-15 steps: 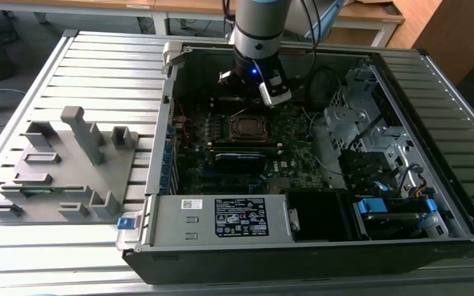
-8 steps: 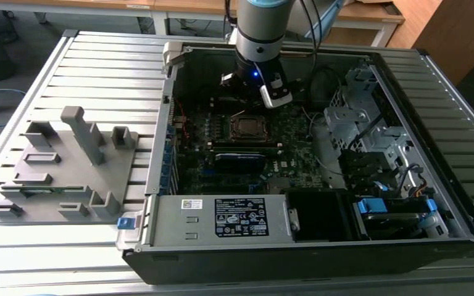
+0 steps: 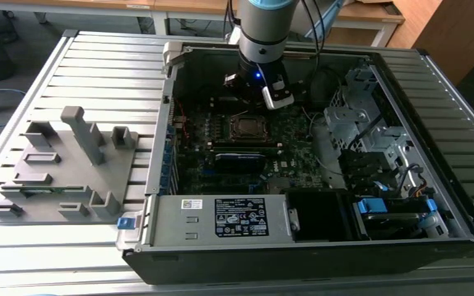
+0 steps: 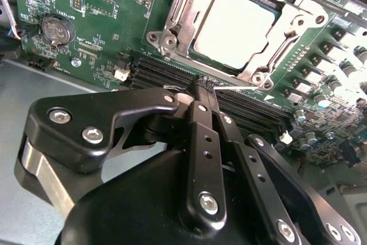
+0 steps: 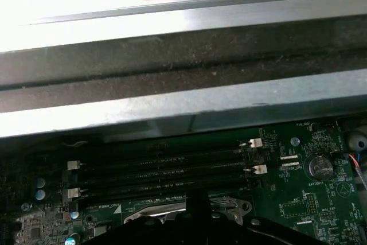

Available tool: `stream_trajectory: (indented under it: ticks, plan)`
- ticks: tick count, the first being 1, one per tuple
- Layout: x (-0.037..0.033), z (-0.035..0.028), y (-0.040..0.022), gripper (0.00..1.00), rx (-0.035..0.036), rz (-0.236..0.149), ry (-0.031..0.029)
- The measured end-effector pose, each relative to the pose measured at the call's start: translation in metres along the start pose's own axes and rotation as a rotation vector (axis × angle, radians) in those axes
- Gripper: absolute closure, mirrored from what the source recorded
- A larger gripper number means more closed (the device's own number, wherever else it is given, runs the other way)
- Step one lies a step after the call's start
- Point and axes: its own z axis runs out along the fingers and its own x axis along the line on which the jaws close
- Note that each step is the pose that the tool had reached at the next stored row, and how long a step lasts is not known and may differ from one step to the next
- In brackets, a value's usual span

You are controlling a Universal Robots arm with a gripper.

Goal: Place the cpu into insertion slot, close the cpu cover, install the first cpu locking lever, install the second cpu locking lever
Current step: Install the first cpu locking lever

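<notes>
- Exterior view: arm reaches into the open computer case on the bench, upper centre of the frame; insertion slot sits mid-frame, just beneath.
- Second wrist view: pincer fingers pressed together, gripping nothing, beside the slot; cpu lies seated inside it, cpu cover framing it.
- First wrist view: pincer tip close to the memory slots.
</notes>
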Motion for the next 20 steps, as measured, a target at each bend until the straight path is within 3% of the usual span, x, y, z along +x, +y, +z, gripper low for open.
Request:
stream_trajectory:
  ticks: [20]
  plan:
    - [0.0, 0.0045, -0.0009, 0.89, -0.0002, 0.003, -0.0013]
